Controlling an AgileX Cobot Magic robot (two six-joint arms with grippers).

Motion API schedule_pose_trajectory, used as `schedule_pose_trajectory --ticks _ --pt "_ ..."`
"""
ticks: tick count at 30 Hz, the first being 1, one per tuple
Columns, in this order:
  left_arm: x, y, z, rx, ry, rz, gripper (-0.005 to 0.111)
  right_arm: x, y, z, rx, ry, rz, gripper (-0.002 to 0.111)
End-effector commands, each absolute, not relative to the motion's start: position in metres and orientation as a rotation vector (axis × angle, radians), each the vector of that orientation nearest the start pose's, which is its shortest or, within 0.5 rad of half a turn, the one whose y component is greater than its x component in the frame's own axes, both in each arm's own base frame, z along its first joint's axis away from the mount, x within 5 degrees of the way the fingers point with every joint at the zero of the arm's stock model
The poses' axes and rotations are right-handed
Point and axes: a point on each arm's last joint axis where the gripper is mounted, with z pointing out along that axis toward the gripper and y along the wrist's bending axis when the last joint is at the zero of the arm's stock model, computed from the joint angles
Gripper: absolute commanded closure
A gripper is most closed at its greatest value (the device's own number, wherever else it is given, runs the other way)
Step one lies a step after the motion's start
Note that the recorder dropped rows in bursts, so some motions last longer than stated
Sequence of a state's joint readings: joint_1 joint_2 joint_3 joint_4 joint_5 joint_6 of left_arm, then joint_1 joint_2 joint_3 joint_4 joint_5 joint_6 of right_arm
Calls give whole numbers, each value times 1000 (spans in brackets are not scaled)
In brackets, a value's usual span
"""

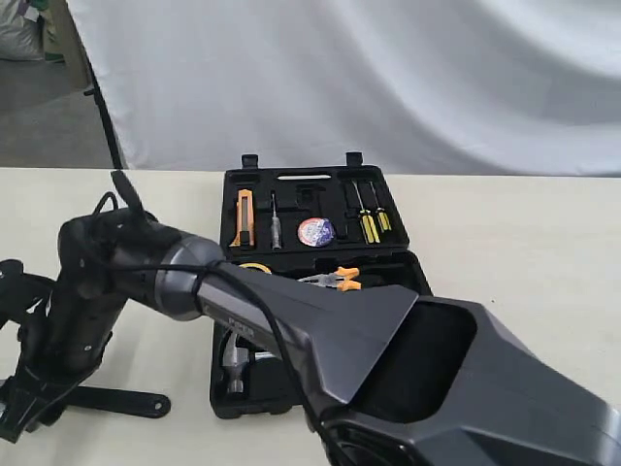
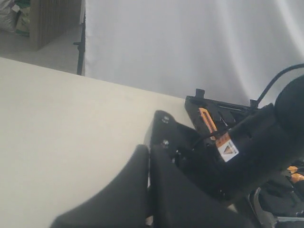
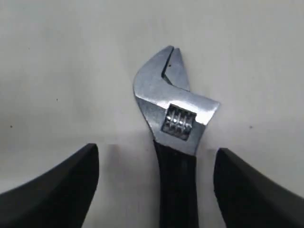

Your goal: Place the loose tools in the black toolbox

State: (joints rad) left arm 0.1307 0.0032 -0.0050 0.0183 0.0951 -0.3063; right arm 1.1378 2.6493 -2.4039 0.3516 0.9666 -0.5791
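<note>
two black fingers [image 3: 57, 190] of the right pincer [image 3: 156, 149] stand spread wide in its wrist view, one on each side of the adjustable wrench [image 3: 175, 123], neither touching it. the wrench lies flat on the pale surface [image 3: 57, 71], silver head away from the camera, black handle running back between the fingers. the exterior view does not show that head. there the right arm [image 1: 388, 330] reaches from the lower right across to the left side of the surface, outside the black toolbox [image 1: 233, 184], and hides much of the case's near half.

that view best shows what lies in the open toolbox. the tape roll [image 1: 315, 231] with its bluish label sits in a recess of the far half, between an orange knife [image 1: 243, 218] and yellow-handled screwdrivers [image 1: 369, 225]. orange-handled pliers [image 1: 340, 280] lie in the near half by the hinge, and the hammer [image 1: 235, 371] lies in the near half too, only its silver head showing past the arm.

the left wrist view shows the left pincer [image 2: 148, 149] with fingers pressed together over the surface, a corner of the toolbox showing beyond the right arm.
</note>
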Motion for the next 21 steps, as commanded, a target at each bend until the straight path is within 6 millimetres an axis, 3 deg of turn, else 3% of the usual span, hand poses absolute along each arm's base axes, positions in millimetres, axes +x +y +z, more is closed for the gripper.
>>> schedule_pose_trajectory --ticks 1,5,7,12,13,21 --pt "55 9 208 -346 1526 -103 106 210 525 116 -1953 1834 626 43" --pt "55 9 208 -346 1526 -103 106 211 526 102 -1966 1826 613 47" --pt "55 9 208 -346 1526 -103 106 211 526 101 -1979 1811 605 60" --pt "55 9 208 -346 1526 -103 106 208 524 105 -1986 1846 633 105" --pt "55 9 208 -346 1526 -103 106 207 523 107 -1989 1855 645 108" --pt "55 9 208 -346 1526 -103 106 204 515 148 -2027 1851 663 108"
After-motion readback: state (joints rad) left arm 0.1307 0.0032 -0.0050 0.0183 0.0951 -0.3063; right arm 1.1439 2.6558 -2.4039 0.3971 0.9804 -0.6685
